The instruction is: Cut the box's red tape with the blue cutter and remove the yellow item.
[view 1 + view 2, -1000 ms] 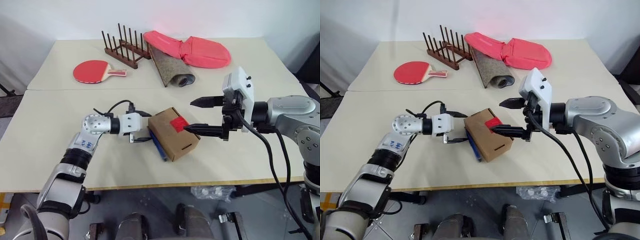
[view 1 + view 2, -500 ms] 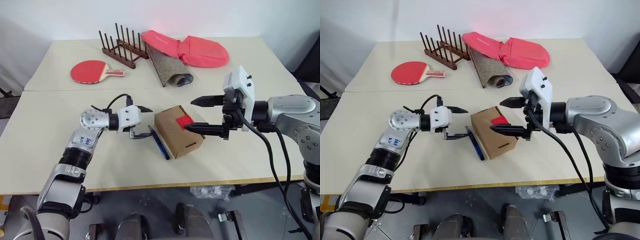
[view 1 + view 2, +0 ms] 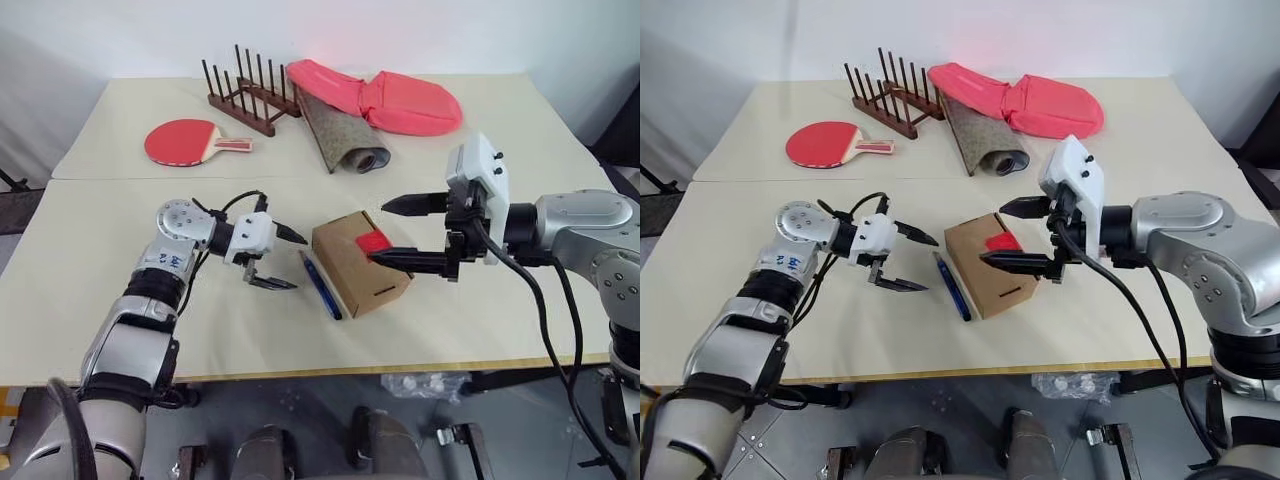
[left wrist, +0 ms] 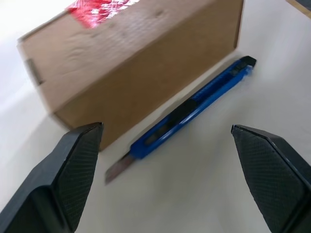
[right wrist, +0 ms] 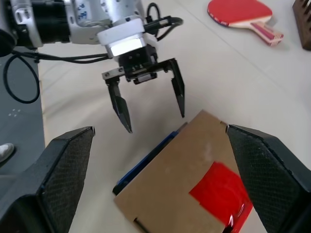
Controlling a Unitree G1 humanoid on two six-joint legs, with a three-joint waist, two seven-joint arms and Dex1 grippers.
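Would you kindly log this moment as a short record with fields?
box: brown cardboard, on the table
tape: red patch on the box's top edge, uncut
cutter: blue, flat on the table against the box's left side
left end effector: open, empty, near the cutter, apart from it
right end effector: open, at the tape end, holding nothing

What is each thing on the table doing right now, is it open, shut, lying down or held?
box: shut, resting on the table, not held.
red tape: stuck on the box's top, uncut.
blue cutter: lying flat beside the box, blade tip out, not held.
left gripper: fingers open, empty, near the cutter.
right gripper: fingers open, empty, one above the box and one by the tape.
table tennis paddle: lying flat.
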